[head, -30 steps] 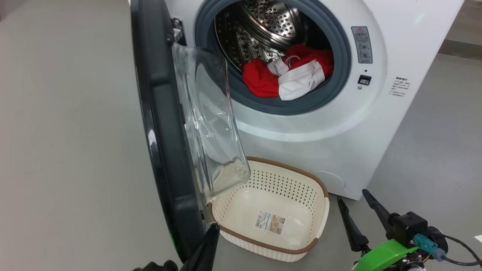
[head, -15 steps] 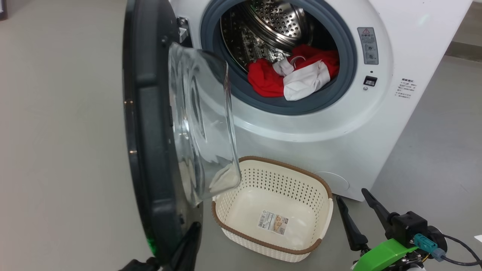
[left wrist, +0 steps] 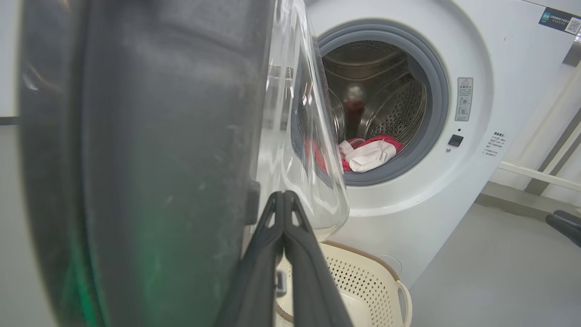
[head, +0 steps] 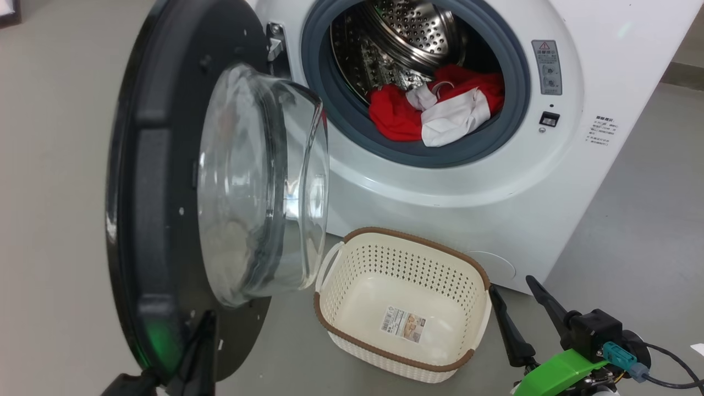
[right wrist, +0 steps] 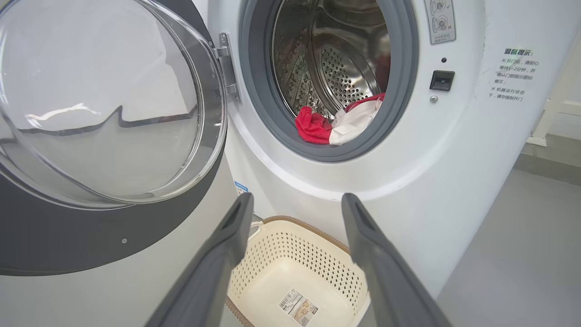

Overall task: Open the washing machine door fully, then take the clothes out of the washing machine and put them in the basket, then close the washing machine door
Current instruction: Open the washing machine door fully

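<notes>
Left gripper [left wrist: 283,200]: you have it clenched, empty, tips at the door's [head: 140,181] lower rim.
Right gripper [right wrist: 296,200]: spread wide, idle, near the basket [head: 404,360].
Door: swung wider than a second ago; glass faces you.
Done: door nearly full open.
Left: clothes [head: 399,115] in washer [head: 440,187], basket empty, door to shut.

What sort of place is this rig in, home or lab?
Likely a laundry area, perhaps a test space rather than a home: a front-loading washer on bare grey floor, clothes inside, a basket in front.
</notes>
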Tool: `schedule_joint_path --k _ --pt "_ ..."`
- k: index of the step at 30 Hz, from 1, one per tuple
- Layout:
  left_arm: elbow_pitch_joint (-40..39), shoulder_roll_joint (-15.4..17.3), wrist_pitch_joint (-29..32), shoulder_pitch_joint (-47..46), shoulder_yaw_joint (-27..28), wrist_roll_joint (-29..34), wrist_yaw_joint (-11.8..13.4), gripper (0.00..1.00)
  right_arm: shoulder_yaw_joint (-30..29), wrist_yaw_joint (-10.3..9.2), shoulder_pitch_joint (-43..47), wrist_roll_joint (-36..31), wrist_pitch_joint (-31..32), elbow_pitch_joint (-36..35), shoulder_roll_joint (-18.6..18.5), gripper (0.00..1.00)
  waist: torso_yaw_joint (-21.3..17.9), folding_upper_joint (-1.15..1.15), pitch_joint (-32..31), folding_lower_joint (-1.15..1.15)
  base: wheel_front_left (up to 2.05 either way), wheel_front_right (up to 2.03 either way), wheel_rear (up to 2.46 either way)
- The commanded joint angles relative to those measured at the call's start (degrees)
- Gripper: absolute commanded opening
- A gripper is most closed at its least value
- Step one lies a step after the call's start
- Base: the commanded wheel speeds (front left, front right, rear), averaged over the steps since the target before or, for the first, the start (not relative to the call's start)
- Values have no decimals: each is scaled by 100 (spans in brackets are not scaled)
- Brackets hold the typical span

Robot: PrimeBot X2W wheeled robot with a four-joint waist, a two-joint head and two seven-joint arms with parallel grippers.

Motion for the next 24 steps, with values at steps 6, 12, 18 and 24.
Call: schedule_joint_path --k 6,12,18,24 --pt "127 275 -29 -484 689 182 18 0 195 35 -45 -47 -78 -146 -43 100 -24 0 60 0 0 0 0" --pt "337 402 -29 -691 1197 235 54 0 233 35 -90 -51 -78 -150 -67 100 -89 0 141 0 0 0 0" --pt "514 513 -29 -902 1529 295 18 0 240 35 -122 -65 -78 -165 -104 100 -107 0 256 0 0 0 0" --pt "822 658 -29 -1232 1983 347 -6 0 292 35 -216 -83 -78 -160 -144 100 -145 0 408 0 0 0 0"
